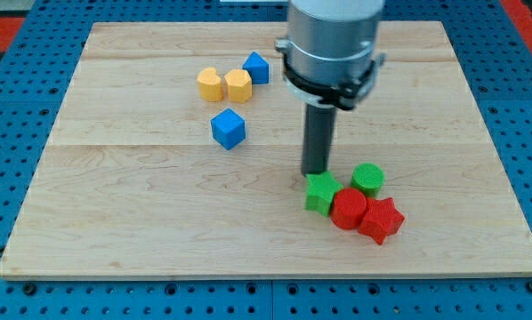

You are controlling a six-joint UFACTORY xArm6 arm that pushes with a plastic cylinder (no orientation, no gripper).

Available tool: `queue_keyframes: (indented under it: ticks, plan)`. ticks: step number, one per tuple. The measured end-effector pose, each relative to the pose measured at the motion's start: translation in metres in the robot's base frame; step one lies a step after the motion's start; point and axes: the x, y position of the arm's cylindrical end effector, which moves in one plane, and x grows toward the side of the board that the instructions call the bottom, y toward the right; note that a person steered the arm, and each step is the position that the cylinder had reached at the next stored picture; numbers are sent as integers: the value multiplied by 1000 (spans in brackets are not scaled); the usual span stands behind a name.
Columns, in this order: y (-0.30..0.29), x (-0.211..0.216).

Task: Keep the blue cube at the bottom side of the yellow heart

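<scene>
Blue cube sat alone on the table, toward the view's upper left, just below and slightly to the right of the yellow heart, with a clear gap between the two. Beside the heart stood a second yellow block, and touching that, a smaller blue block. My tip rested well to the cube's right, at the upper edge of a green star, which lay huddled with a green cylinder, a red cylinder and a red star. The arm carried no pincer, so no open or closed state could be told. The cube appeared already near its goal; what remained, by this reading, was a small correction. The next move would call for bringing the tip round to the cube's right side without disturbing the green star, then nudging it leftward, squarely under the heart.
</scene>
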Motion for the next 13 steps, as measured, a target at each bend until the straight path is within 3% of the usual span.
queue_keyframes:
  ticks: [1,2,3,4,5,6,7,8,9,10,11,12,13]
  plan:
    - [-84,11]
    - [-123,29]
    - [-152,-30]
    - [-115,-61]
    - [-56,-61]
    - [-48,-95]
    - [-114,-103]
    - [-13,-94]
    - [-13,-40]
    - [-133,0]
    - [-108,-65]
    - [-101,-83]
    - [-104,-40]
